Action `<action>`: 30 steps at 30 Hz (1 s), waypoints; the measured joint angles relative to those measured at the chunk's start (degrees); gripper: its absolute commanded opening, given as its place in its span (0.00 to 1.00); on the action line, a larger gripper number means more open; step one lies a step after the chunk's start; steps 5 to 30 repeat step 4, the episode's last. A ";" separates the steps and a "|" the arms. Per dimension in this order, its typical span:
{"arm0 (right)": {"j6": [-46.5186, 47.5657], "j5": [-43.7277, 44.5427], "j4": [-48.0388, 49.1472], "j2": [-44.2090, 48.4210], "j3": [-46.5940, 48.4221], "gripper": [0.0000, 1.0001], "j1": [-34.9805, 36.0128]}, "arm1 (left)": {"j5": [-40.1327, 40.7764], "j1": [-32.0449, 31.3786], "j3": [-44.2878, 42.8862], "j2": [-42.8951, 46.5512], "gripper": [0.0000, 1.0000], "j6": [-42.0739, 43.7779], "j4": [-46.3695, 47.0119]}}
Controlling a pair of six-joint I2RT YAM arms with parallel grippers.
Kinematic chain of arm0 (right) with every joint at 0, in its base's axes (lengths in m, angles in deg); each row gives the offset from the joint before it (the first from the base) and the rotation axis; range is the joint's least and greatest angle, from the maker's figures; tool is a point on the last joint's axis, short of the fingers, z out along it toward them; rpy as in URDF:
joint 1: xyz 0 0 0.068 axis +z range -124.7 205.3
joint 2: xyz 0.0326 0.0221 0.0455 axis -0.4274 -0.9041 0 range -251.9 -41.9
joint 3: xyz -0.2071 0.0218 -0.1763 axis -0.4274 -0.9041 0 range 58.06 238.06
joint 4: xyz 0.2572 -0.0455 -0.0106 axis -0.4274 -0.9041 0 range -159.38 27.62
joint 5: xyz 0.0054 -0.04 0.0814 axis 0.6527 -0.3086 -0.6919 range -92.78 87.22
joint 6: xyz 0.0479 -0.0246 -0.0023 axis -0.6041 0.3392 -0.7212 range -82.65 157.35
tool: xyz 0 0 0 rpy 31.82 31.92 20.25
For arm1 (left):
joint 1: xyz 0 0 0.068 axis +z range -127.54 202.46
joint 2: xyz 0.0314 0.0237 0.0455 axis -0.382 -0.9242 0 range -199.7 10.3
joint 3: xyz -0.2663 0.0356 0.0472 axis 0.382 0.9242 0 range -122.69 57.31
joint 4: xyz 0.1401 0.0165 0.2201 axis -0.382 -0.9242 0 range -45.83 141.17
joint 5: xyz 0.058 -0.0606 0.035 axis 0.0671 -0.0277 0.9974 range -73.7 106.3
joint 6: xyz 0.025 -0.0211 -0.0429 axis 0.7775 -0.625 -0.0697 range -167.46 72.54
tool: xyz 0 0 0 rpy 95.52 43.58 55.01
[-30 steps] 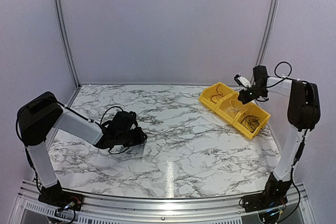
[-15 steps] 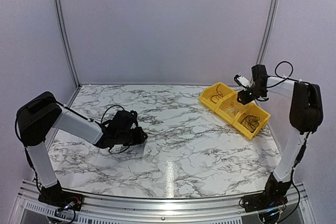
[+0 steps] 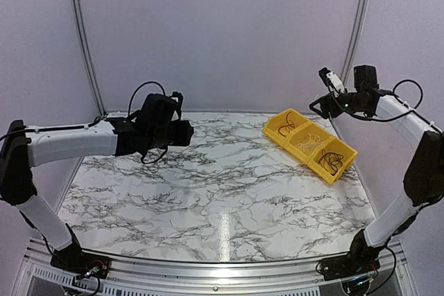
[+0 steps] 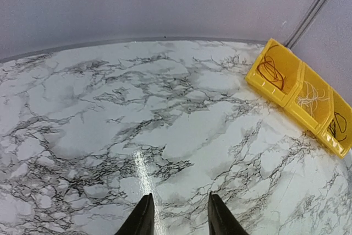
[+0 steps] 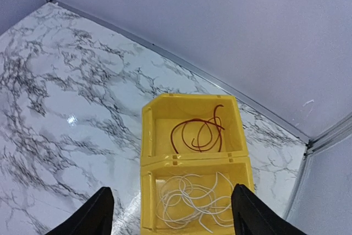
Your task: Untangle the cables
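Note:
Three joined yellow bins (image 3: 276, 134) stand at the back right of the marble table. Thin black cables (image 3: 331, 161) lie looped in the nearest bin, also seen at the right edge of the left wrist view (image 4: 336, 127). The middle bin holds white cables (image 5: 195, 202), the far bin red cables (image 5: 199, 131). My right gripper (image 5: 171, 214) hangs open high above the white and red bins, nothing between its fingers; from above it (image 3: 318, 107) is right of the bins' far end. My left gripper (image 4: 177, 217) is raised over the table's left half (image 3: 189, 132), jaws apart and empty.
The marble table top (image 3: 222, 185) runs from the metal rail at the near edge to the grey back wall. Vertical frame posts (image 3: 83, 39) stand at both back corners. The bins (image 4: 291, 89) sit close to the right wall.
The left arm has lifted off the table and swung up toward the back. The right gripper, shut low over the bins before, has opened wide and risen.

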 measured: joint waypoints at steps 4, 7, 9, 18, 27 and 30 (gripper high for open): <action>-5.03 0.96 3.98 2.47 -4.68 0.87 0.13 | 6.49 0.00 -1.31 6.45 0.99 4.55 -4.26; -5.03 0.96 3.98 2.47 -4.68 0.87 0.13 | 6.49 0.00 -1.31 6.45 0.99 4.55 -4.26; -5.03 0.96 3.98 2.47 -4.68 0.87 0.13 | 6.49 0.00 -1.31 6.45 0.99 4.55 -4.26; -5.03 0.96 3.98 2.47 -4.68 0.87 0.13 | 6.49 0.00 -1.31 6.45 0.99 4.55 -4.26; -5.03 0.96 3.98 2.47 -4.68 0.87 0.13 | 6.49 0.00 -1.31 6.45 0.99 4.55 -4.26; -5.03 0.96 3.98 2.47 -4.68 0.87 0.13 | 6.49 0.00 -1.31 6.45 0.99 4.55 -4.26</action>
